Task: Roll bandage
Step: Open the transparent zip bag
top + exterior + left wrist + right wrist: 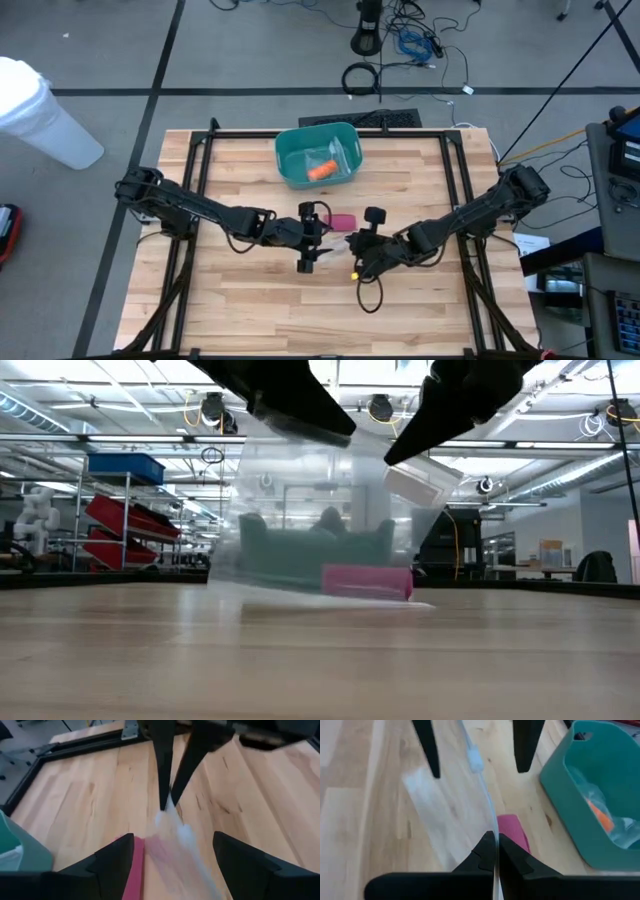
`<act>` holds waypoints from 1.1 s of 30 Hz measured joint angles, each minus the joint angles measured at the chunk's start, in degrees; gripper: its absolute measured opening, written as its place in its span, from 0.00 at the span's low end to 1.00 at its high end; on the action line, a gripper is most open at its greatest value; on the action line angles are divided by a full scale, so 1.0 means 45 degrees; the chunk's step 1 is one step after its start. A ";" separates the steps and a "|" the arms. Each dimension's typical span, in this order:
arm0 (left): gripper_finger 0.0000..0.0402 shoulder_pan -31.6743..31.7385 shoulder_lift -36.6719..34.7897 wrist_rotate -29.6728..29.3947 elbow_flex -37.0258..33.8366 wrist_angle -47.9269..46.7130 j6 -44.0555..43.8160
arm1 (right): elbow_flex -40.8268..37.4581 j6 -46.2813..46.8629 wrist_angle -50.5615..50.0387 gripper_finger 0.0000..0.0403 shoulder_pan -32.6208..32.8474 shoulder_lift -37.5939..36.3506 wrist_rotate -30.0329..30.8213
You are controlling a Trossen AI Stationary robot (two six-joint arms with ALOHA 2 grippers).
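Observation:
A clear plastic bag [300,510] with a white zip strip [420,482] hangs over the middle of the table. Its lower end rests on the wood. A pink bandage roll [342,221] lies on the table at the bag's lower end [367,581]; whether it is inside the bag I cannot tell. My right gripper [495,851] is shut on the bag. My left gripper [175,865] is open and faces the right one. Its fingers [427,750] stand on either side of the bag's upper edge, and I see no touch. My right gripper pinches the bag's thin upper edge [492,832] between its two fingertips, slanting down from the table's right side. The edge runs on from the fingertips toward my left gripper. The bag hangs below the fingers [167,802], and its bottom rests on the table.
A teal bin [318,155] stands at the far middle of the table, holding an orange item [322,171] in clear wrap. A black frame [200,150] runs around the tabletop. Bare wood lies toward the near edge [300,320].

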 joint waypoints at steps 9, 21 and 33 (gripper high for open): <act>0.54 -0.0006 0.0000 -0.0078 0.0000 0.0227 -0.0010 | 0.0000 -0.0099 0.0246 0.00 -0.0024 0.0199 0.0514; 0.19 -0.0002 0.0000 -0.0446 0.0000 0.0280 -0.0120 | 0.0000 -0.0099 0.0414 0.00 -0.0024 0.0199 0.0568; 0.05 -0.0030 0.0000 -0.0689 0.0004 -0.0017 -0.0121 | 0.0019 0.0680 -0.0278 0.00 0.0132 0.0199 0.2290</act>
